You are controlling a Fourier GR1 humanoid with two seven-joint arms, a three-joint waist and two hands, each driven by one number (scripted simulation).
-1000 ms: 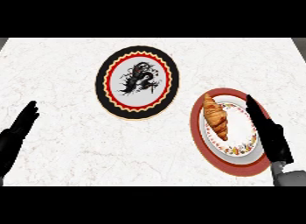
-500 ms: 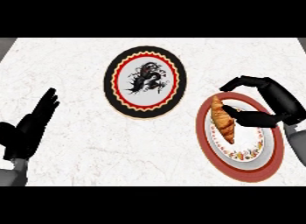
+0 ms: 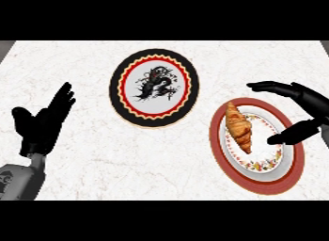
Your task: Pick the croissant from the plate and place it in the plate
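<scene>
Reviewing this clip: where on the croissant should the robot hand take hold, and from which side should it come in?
Grip the croissant across its thick middle, coming from above and the right. It lies lengthwise on the red-rimmed plate, tapering at both ends, so the middle likely gives the best purchase. The right robot hand is already open beside it, fingers above and thumb below, apart from the pastry.

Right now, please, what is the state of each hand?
Left hand: open, holding nothing, resting at the view's left.
Right hand: open, to the right of the brown croissant, not gripping it.
</scene>
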